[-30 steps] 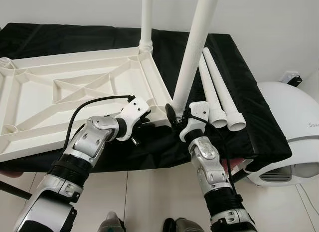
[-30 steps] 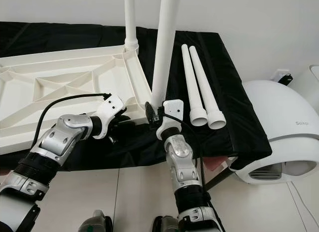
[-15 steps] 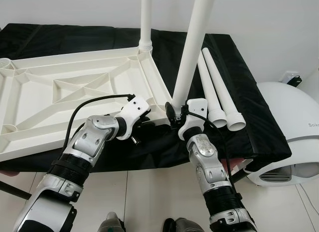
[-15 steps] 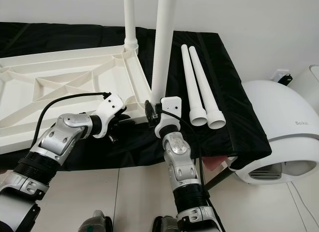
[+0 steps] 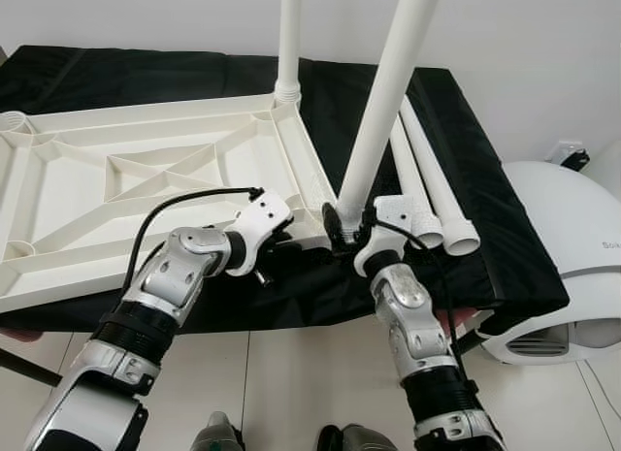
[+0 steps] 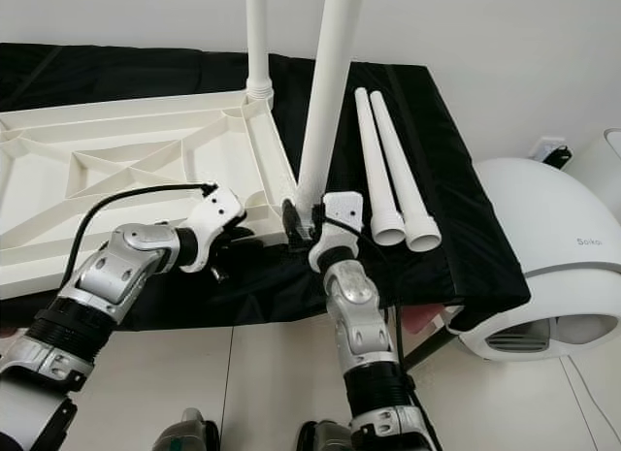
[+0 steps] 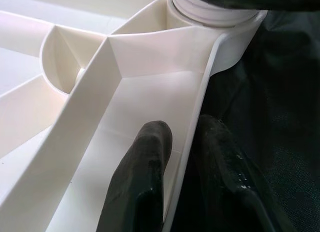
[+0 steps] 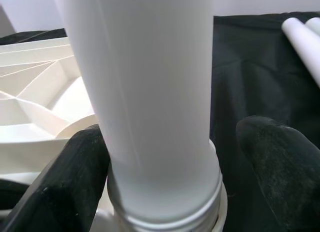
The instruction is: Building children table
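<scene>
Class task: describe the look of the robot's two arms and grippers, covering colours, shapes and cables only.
Both arms are silver metal segments with black ribbed joints. Each wrist carries a white blocky housing. A black cable loops over the left arm; another runs along the right arm. The left gripper and right gripper each have two long black rounded fingers.

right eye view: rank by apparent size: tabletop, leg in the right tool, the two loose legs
1. tabletop
2. leg in the right tool, runs out of frame
3. two loose legs, alike, unranked
</scene>
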Controlling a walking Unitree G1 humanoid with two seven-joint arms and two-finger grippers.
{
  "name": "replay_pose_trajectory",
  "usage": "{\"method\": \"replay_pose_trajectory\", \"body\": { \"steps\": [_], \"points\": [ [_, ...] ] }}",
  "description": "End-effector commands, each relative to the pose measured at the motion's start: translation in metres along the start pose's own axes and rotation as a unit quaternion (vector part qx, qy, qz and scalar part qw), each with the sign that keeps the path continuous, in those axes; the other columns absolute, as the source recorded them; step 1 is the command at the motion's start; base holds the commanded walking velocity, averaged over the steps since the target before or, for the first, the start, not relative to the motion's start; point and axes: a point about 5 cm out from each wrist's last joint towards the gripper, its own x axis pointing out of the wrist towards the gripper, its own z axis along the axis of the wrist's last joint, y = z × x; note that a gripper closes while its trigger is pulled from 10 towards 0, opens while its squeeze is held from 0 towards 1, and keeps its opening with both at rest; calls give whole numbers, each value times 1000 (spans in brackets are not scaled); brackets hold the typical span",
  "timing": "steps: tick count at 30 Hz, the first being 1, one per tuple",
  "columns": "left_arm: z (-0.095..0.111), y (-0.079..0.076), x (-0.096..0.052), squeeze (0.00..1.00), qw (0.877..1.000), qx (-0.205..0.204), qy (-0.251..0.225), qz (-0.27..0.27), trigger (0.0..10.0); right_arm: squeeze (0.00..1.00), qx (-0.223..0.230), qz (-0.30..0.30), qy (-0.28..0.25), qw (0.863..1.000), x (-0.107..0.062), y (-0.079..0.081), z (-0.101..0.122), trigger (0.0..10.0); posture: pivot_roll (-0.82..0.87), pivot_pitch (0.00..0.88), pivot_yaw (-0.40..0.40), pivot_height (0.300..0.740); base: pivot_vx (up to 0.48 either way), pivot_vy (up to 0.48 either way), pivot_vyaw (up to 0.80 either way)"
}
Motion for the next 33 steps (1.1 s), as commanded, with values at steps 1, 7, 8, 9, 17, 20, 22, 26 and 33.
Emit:
{"method": "replay_pose_trajectory", "body": {
  "steps": [1,7,8,9,17,20,22,26,33],
  "points": [
    [-1,-2,-1,0,1000,1,3,-21,10000,1000,4,5,8,1000,-1,-3,-4,10000,34,42,-32,740,0,0,0],
    [-1,-1,-1,0,1000,2,4,-21,10000,733,-14,41,2,999,1,-14,0,10000,31,50,-27,740,0,0,0],
    [-1,-1,-2,0,1000,3,4,-20,10000,4,-18,43,-4,999,1,-17,2,10000,31,54,-26,740,0,0,0],
    [-1,-1,-2,0,1000,3,4,-21,10000,0,-14,43,-6,999,1,-19,3,10000,31,54,-26,740,0,0,0],
    [-1,1,-2,337,1000,0,4,-19,10000,0,-4,34,-17,999,-2,-23,8,10000,21,59,-21,740,0,0,0],
    [-1,1,-1,1000,1000,-5,3,-24,10000,0,3,27,-24,999,-3,-26,10,10000,18,60,-18,740,0,0,0],
    [0,0,-1,1000,1000,-7,2,-27,10000,0,10,29,-30,999,-4,-27,12,10000,18,60,-18,740,0,0,0],
    [0,1,-1,1000,1000,-5,2,-26,10000,0,9,33,-39,999,-5,-31,14,10000,16,61,-16,740,0,0,0],
    [1,2,-3,0,1000,6,3,-20,10000,0,29,43,-59,997,-17,-34,18,10000,17,59,-16,740,0,0,0]
  ]
}}
